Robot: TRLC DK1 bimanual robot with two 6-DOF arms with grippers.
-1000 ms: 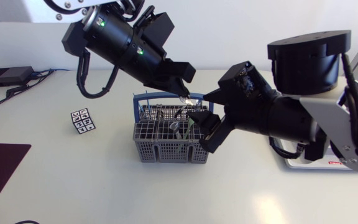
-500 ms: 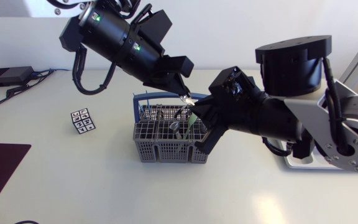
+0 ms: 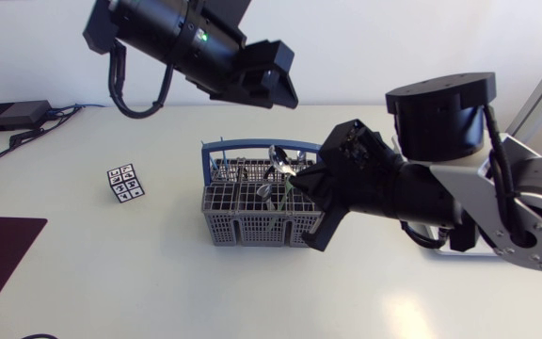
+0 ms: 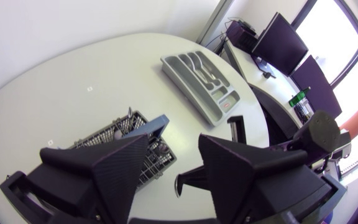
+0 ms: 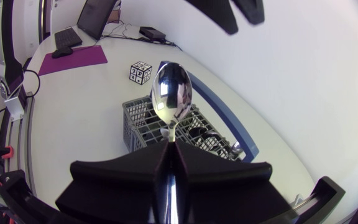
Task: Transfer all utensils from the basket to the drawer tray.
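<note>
Shiny steel spoon (image 5: 171, 93) stands upright, bowl up, its handle pinched in the right claw (image 5: 169, 152), over the basket's three o'clock end. Grey mesh basket (image 3: 252, 224) with a blue handle sits mid-table, more utensils (image 3: 269, 193) standing inside. Grey compartment tray (image 4: 201, 81) lies flat, well apart.

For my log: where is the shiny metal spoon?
The spoon is clamped in the right hand, above the grey plastic basket, in the right wrist view.
</note>
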